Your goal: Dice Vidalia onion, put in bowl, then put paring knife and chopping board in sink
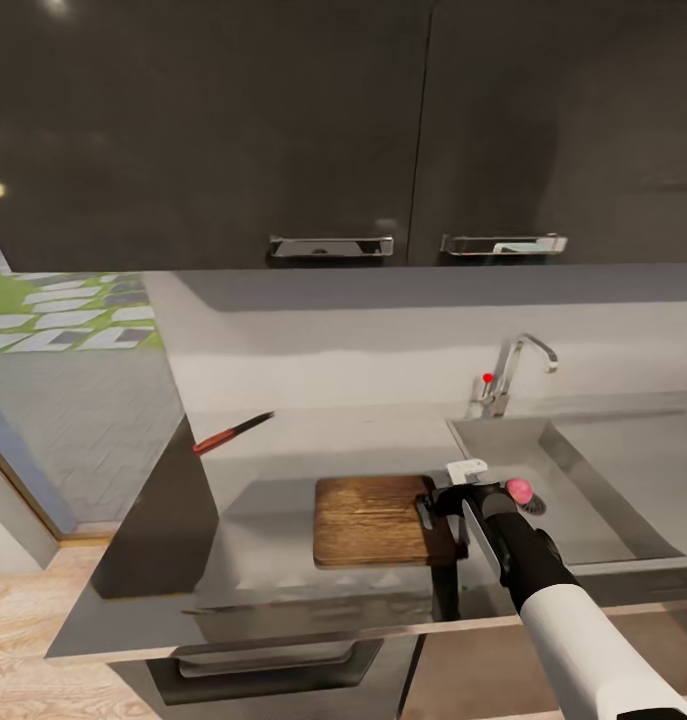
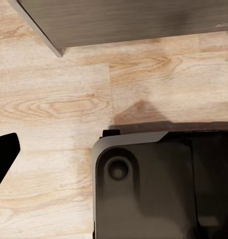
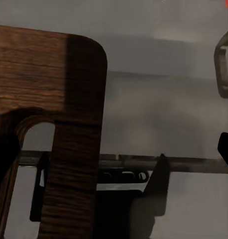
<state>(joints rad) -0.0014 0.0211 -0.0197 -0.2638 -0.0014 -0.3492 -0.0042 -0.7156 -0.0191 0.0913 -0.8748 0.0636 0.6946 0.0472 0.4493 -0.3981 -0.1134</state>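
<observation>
Chopping board [image 1: 373, 520] near countertop [image 1: 283, 450] edge, right end effector [image 1: 430, 508] alongside

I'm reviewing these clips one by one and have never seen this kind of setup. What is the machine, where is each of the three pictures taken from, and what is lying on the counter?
This is a simulated two-armed wheeled robot in a kitchen, steered by a person. The large picture comes from its head camera, looking down over the grey countertop.

On it lie the dark wooden chopping board and, further back to the left, the red-handled paring knife. To the right is the steel sink with its chrome tap. The small pink Vidalia onion shows just behind the right arm's wrist, over the sink.

The right gripper is at the board's right edge; whether it is closed is hard to tell. Its wrist camera sees the board up close.

The left wrist camera looks down at wooden floor.
</observation>
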